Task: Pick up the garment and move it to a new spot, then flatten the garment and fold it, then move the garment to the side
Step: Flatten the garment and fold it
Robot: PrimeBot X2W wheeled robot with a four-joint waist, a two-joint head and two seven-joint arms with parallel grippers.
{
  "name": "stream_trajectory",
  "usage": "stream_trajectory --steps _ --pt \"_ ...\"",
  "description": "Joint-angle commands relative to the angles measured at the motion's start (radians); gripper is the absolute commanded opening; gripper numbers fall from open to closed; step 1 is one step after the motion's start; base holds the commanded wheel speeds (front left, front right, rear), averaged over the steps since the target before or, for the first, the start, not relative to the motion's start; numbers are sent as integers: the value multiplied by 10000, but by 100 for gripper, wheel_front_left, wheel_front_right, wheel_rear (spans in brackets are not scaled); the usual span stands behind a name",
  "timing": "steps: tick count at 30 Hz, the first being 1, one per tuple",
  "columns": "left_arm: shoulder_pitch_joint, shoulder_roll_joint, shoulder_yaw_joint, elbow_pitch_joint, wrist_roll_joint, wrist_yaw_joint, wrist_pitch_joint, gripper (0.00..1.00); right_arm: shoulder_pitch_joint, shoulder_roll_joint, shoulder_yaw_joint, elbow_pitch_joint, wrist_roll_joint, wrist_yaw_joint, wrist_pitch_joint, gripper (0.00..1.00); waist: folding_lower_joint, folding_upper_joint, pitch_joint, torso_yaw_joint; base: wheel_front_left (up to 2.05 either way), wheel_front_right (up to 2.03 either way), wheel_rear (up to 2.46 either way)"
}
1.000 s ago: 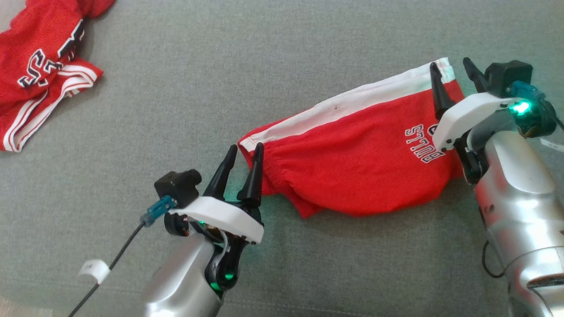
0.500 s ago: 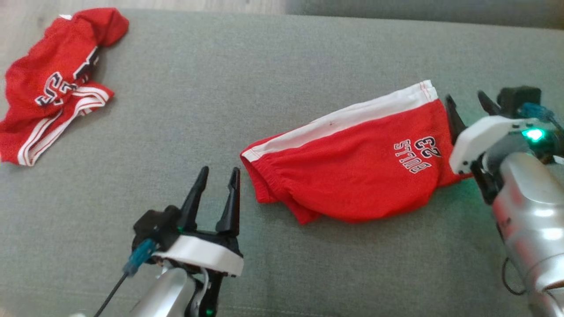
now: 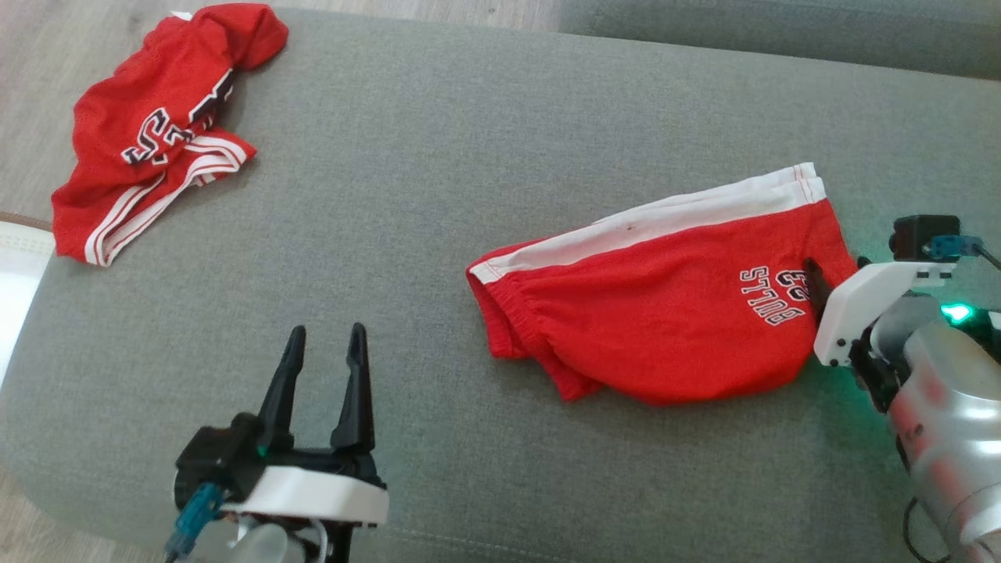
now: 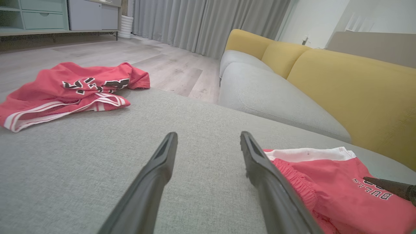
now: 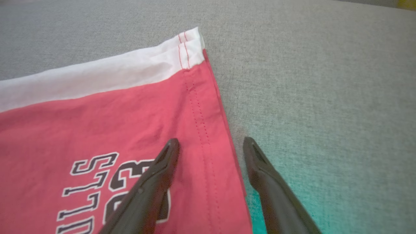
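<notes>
Head view: the garment (image 3: 657, 328) lies right of the middle of the sofa seat (image 3: 438, 156); your left gripper (image 3: 327, 332) stands spread, empty. Left wrist view: its elastic waistband (image 4: 292, 172) lies nearest. Right wrist view: your right gripper (image 5: 210, 143), jaws apart, straddles the hem (image 5: 201, 107); likely light, limp cloth, so pinch there.

- Two red garments lay on one grey sofa seat (image 3: 469, 141): one pair of folded shorts (image 3: 665, 328) near its right edge, and one crumpled garment (image 3: 156, 133) at its far left corner.
- There were two grippers, the left gripper (image 3: 326, 332) and the right gripper (image 5: 211, 141), each with two dark fingers (image 4: 156, 182).
</notes>
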Motion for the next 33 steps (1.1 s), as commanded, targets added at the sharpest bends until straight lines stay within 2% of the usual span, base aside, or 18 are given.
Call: stream_trajectory --steps 1,4,5,6,7,8,9,16,25,29,33 --pt "-95 232 448 -372 58 79 -104 100 -3 -105 155 -132 119 39 100 100 1 0 -30 28 0 0 0" --pt "71 290 512 -523 31 153 -106 100 163 -18 206 -64 380 39 470 100 1 0 -75 53 0 0 0" --pt "108 308 526 -560 26 178 -106 100 206 14 233 -69 475 39 567 89 1 0 -88 48 0 0 0" --pt "138 324 541 -593 22 205 -106 100 237 49 276 -105 563 39 643 72 1 0 -98 33 0 0 0" --pt "168 341 560 -622 16 232 -105 100 260 85 334 -164 641 39 699 37 1 0 -111 0 0 0 0" --pt "193 361 579 -649 14 261 -104 100 278 104 391 -235 716 39 729 14 1 0 -123 -34 0 0 0" --pt "211 383 594 -676 19 284 -104 100 297 115 448 -331 788 39 699 0 1 0 -138 -73 0 0 0" --pt "264 452 650 -731 17 347 -99 100 369 159 629 -974 1246 39 -3 0 1 0 -490 -593 0 0 0" --pt "623 448 614 -485 -68 321 -99 100 1205 174 548 -1486 1600 39 -1002 0 1 0 -1311 -1814 0 0 0" --pt "838 447 511 -363 -14 348 -101 100 1794 376 175 -1557 1586 39 -1451 0 1 0 -1541 -2407 0 0 0" --pt "918 414 475 -343 -8 385 -103 100 2157 624 -208 -1624 1451 39 -1818 0 1 0 -1605 -2634 0 0 0"
